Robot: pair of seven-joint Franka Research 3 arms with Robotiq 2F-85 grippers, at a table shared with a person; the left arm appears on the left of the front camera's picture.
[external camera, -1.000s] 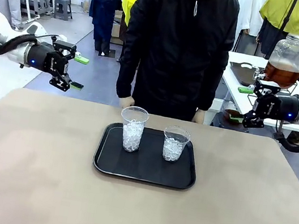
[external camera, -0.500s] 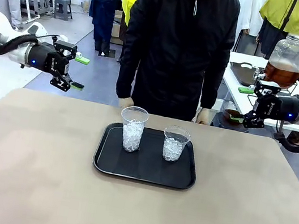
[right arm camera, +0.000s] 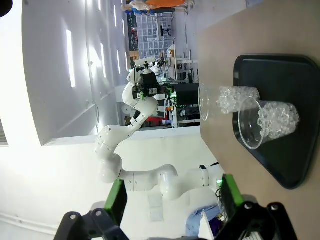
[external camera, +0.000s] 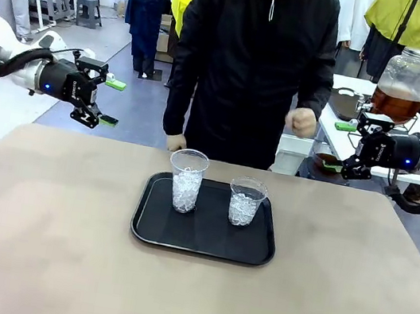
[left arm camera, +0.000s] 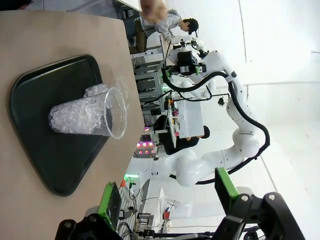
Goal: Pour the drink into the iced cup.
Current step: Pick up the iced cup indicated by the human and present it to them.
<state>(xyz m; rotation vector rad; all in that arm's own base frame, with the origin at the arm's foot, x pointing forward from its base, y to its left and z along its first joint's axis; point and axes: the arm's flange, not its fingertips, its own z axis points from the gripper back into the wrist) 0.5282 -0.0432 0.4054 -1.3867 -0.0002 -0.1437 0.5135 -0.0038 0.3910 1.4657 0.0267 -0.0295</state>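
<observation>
Your left claw [external camera: 110,102] is wide open and holds nothing. It hangs in the air past the far left corner of the bench [external camera: 35,240], and its open end points toward the middle. Your right claw [external camera: 338,146] is wide open too, and it holds nothing. It hangs in the air past the far right corner of the bench, and its open end points back toward the left claw.

1 black tray [external camera: 201,234] lies in the middle of the bench, a bit nearer the far edge. 2 clear cups stand up straight on it, close to the tray's far edge, with a gap between them. You see the taller cup [external camera: 187,179] on the tray's left side and the shorter cup [external camera: 246,202] on its right side. Both cups have ice in them.

You find the drink [external camera: 392,104] far from the cups. It is brown like tea and fills the bottom part of a big round glass jar [external camera: 408,73]. The glass jar stands on a white side table [external camera: 325,136], behind your right claw.

1 person [external camera: 249,67] in a black jacket stands at the far edge of the bench. You see 1 fist [external camera: 304,122] held up in the air, near the right claw but not touching it. The other hand [external camera: 178,143] is down at the bench's far edge, just behind the taller cup.
</observation>
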